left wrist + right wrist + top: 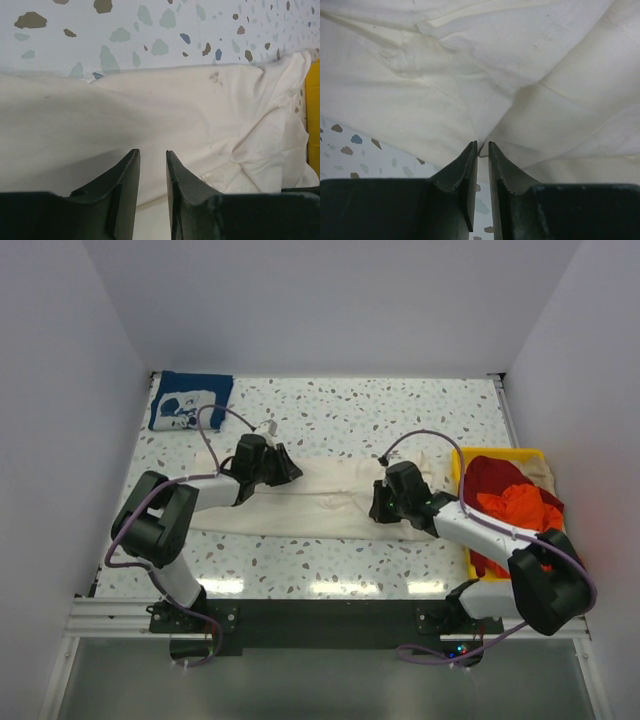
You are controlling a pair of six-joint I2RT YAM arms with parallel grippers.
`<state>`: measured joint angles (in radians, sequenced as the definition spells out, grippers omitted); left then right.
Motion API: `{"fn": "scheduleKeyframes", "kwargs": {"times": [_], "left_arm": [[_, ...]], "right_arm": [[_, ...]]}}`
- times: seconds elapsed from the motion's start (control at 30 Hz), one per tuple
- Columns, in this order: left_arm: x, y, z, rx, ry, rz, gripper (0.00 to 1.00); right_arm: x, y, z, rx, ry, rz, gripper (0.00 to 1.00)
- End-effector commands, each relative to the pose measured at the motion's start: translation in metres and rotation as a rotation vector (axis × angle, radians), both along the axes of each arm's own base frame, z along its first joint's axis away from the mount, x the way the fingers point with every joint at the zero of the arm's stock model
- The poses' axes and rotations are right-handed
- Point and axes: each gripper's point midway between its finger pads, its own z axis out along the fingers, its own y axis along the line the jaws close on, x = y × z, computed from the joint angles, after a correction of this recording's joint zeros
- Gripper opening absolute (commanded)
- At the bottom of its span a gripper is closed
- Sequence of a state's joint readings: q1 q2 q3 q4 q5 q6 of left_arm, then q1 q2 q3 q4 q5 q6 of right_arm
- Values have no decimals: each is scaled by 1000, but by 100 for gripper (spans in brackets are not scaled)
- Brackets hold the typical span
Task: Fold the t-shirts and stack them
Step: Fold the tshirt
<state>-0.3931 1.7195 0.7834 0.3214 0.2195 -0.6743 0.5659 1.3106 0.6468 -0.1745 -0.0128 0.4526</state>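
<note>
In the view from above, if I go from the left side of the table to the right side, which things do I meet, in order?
navy blue t-shirt → left gripper → right gripper → yellow bin. The cream t-shirt stretches across past both grippers, so it has no single place.

Cream t-shirt (330, 502): soft matt cloth, creased. Navy t-shirt (188, 400), upper left: matt cloth, white print. Table (400, 415): glossy, smooth, speckled stone look. Yellow bin (500, 453), right: smooth plastic.
</note>
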Motion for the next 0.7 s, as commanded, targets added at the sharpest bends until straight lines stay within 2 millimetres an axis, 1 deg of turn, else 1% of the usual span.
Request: {"fn": "scheduleKeyframes", "kwargs": {"times": [0.0,0.03,0.07,0.1,0.13,0.17,0.2,0.23,0.27,0.3,0.33,0.37,0.4,0.43,0.47,0.5,0.53,0.57,0.6,0.63,0.67], "left_arm": [[6,-22,21,-29,-100,-101,32],[4,-28,23,-27,-112,-123,33],[3,-34,26,-32,-123,-145,33],[5,-39,33,-36,-144,-161,33],[2,-48,36,-34,-157,-192,34],[0,-56,40,-41,-172,-219,37],[-2,-69,48,-45,-199,-255,39],[-4,-75,51,-49,-210,-275,41],[-5,-83,55,-52,-227,-296,41],[-7,-98,63,-52,-256,-333,43],[-8,-104,61,-41,-257,-347,45],[-9,-111,63,-31,-265,-359,45],[-13,-125,68,-13,-283,-399,45],[-11,-130,64,15,-282,-400,45],[-8,-139,74,25,-308,-409,46],[-17,-148,65,71,-300,-445,48],[-13,-149,64,111,-309,-425,49],[-11,-156,69,127,-327,-430,50],[-19,-162,65,160,-324,-457,51],[-17,-163,59,189,-320,-448,52],[-16,-167,62,200,-330,-450,53]], "right_arm": [[8,0,25,19,-77,-21,22],[9,-1,29,16,-87,-27,26],[11,-6,35,-1,-95,-49,34],[13,-11,48,-7,-127,-72,38],[16,-17,55,-24,-144,-103,42],[21,-31,64,-70,-161,-172,49],[25,-39,71,-92,-181,-214,51],[29,-54,74,-154,-193,-274,52],[36,-56,86,-159,-213,-299,52],[40,-59,88,-171,-210,-316,52],[45,-63,80,-200,-180,-334,51],[50,-66,85,-213,-180,-353,51],[53,-68,82,-235,-168,-362,51],[55,-69,75,-264,-149,-366,51],[58,-72,73,-284,-143,-375,51],[60,-77,71,-307,-145,-393,51],[60,-79,64,-329,-130,-397,51],[61,-84,61,-339,-122,-408,51],[61,-86,57,-342,-114,-413,51],[63,-90,53,-345,-108,-425,51],[62,-91,46,-345,-95,-424,51]]}}
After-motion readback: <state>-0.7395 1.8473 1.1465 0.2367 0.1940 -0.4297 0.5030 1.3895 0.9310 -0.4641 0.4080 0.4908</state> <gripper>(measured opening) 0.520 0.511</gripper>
